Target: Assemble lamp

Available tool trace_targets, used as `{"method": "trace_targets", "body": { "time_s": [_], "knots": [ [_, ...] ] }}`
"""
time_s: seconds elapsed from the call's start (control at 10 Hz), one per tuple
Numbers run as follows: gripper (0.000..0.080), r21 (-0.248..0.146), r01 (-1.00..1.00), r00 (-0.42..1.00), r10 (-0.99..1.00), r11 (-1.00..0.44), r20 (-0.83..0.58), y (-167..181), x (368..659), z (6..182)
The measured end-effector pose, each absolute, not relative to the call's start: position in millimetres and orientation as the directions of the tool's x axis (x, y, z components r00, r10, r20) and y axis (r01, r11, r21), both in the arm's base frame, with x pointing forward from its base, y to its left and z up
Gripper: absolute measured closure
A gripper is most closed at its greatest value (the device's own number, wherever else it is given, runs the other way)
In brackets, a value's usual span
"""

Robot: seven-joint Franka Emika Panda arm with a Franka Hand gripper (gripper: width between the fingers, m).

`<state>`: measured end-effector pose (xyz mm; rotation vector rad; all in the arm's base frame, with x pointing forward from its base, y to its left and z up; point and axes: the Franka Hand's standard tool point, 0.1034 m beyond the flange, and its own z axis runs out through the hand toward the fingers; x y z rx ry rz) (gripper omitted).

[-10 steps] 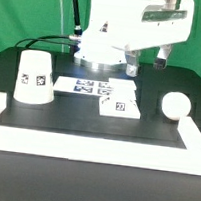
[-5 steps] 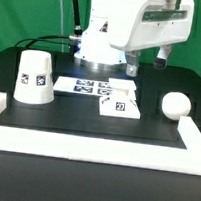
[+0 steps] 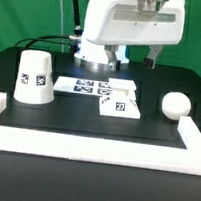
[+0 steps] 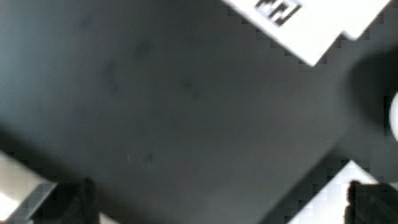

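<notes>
The tapered white shade (image 3: 34, 76) stands mouth down at the exterior view's left. The flat square base (image 3: 120, 106) lies mid-table with a tag on its front side. The round bulb (image 3: 174, 104) sits at the right. My gripper (image 3: 136, 59) hangs high above the table behind the base, open and empty. In the wrist view the gripper (image 4: 210, 205) shows only its two dark fingertips (image 4: 54, 205), wide apart over bare black table. A white tagged corner (image 4: 294, 20) is there too; I cannot tell which part it is.
The marker board (image 3: 93, 87) lies flat behind the base. A raised white rim (image 3: 84, 141) borders the black table at front and sides. Black cables run at the back left. A curved white edge (image 4: 391, 110) shows at the border of the wrist view.
The gripper has moved toward the exterior view's left and slightly down, and the hand has turned. The shade, base and bulb have not moved.
</notes>
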<state>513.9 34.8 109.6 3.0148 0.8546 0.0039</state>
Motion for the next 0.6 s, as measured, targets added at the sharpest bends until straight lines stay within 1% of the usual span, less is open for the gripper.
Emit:
{"method": "trace_targets", "body": {
  "time_s": [0.1, 0.2, 0.5, 0.6],
  "knots": [
    [0.01, 0.004, 0.514, 0.858, 0.514, -0.858, -0.004, 31.9, 511.7, 108.1],
    [0.01, -0.009, 0.505, 0.863, 0.505, -0.863, -0.003, 27.5, 510.9, 107.5],
    [0.01, -0.01, 0.504, 0.864, 0.504, -0.864, -0.004, 27.7, 510.7, 106.7],
    [0.01, -0.01, 0.449, 0.893, 0.449, -0.893, 0.009, 25.8, 508.2, 107.3]
  ]
}}
